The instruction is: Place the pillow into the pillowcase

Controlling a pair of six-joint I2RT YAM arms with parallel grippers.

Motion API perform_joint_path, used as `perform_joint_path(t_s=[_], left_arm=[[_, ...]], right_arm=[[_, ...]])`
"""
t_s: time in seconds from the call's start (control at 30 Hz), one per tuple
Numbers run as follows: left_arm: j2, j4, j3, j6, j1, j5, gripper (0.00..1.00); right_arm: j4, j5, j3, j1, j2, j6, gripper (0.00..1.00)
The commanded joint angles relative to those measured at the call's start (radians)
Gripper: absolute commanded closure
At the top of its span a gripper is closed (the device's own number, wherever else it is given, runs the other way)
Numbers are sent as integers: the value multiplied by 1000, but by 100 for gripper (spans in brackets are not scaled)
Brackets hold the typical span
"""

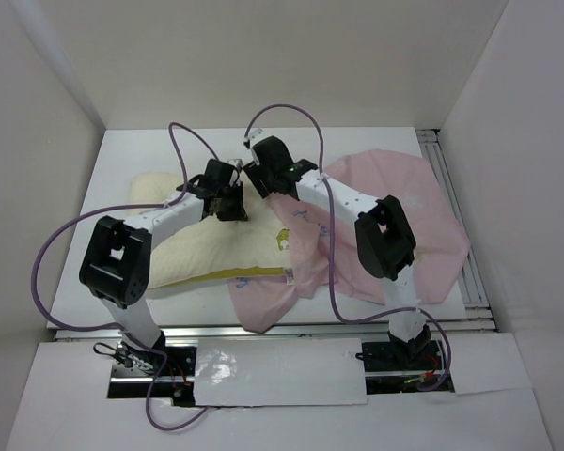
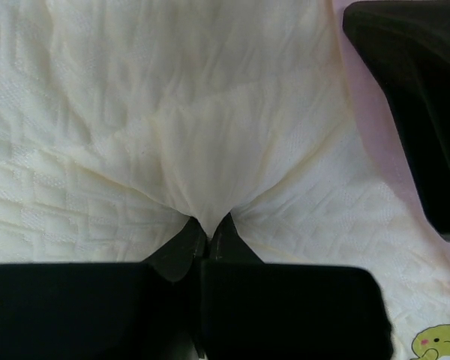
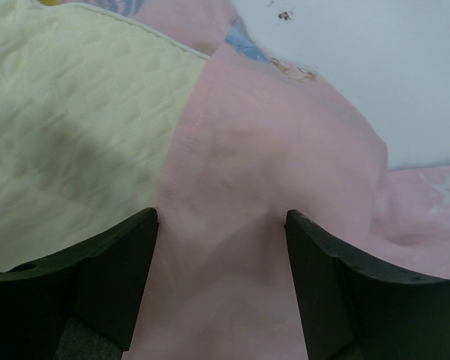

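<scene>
Over the white tabletop (image 1: 357, 141), pinches a raised fold of the cream pillow (image 1: 197, 254) between the closed left fingers (image 2: 187, 244) and holds the right fingers (image 3: 120, 255) spread astride the pink pillowcase (image 1: 423, 207), draped over the pillow's right end.

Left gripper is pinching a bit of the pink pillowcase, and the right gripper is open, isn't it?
Not quite. The left gripper is pinching a fold of the cream pillow, not the pink pillowcase. The left wrist view shows this. The right gripper is indeed open, with pink cloth between its fingers.
</scene>
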Motion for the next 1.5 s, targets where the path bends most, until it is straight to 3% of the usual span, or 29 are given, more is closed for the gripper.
perform_joint_path(t_s=[0.0, 0.17, 0.37, 0.77, 0.93, 0.97, 1.07, 1.13, 1.17, 1.47], left_arm=[[-37, 80, -12, 40, -15, -4, 100], [-92, 136, -76, 17, -6, 14, 100], [-103, 163, -106, -4, -6, 48, 100], [-148, 195, -150, -13, -6, 57, 100], [-159, 205, -159, -23, -6, 57, 100], [-168, 205, -159, -23, -6, 57, 100], [-182, 223, -169, -13, -6, 57, 100], [-200, 223, -178, -4, -6, 57, 100], [-200, 223, -178, 5, -6, 57, 100], [-211, 223, -178, 14, -6, 57, 100]], right_arm=[[74, 96, -21, 32, -51, -6, 24], [100, -28, -93, 32, -108, 57, 25], [330, -74, -321, 32, -320, 79, 32], [275, -149, -297, 14, -225, 79, 33], [264, -107, -276, -15, -180, 117, 53], [264, -107, -276, -15, -180, 117, 61], [255, -107, -256, -15, -170, 126, 70], [255, -107, -245, -25, -170, 126, 83], [255, -116, -245, -25, -170, 126, 97], [299, -360, -228, -25, -236, 149, 100]])
